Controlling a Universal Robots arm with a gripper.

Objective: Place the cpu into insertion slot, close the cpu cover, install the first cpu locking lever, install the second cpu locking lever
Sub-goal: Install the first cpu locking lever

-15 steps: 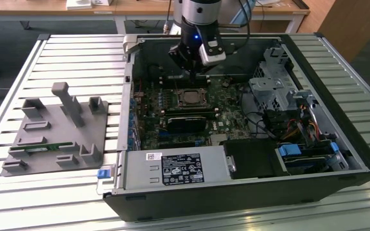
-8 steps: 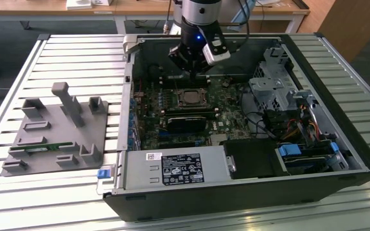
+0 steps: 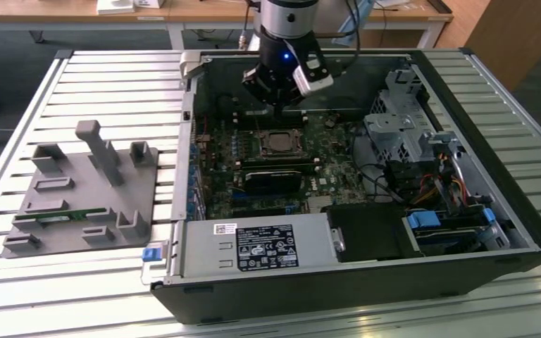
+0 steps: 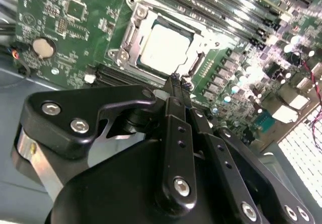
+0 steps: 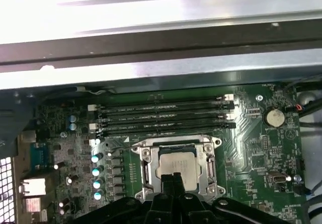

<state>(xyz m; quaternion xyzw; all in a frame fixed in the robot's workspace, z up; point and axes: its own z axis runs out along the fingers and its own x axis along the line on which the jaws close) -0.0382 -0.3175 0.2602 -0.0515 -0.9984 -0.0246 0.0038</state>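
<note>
Hovering with the tool [image 4: 177,79], fingers pressed together and gripping nothing, low over one edge of the cpu [image 5: 176,164]. Seated flat in the insertion slot [image 5: 173,150] of the green motherboard [image 5: 261,153], framed by the lowered silver cpu cover [image 5: 207,168], inside the open computer case [image 3: 346,296] on the slatted desk [image 3: 110,77].

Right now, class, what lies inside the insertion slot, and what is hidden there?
The cpu lies inside, its pale top showing through the cover. The cover hides its edges, the pincer hides one side, and whatever lies under the chip cannot be seen.
</note>
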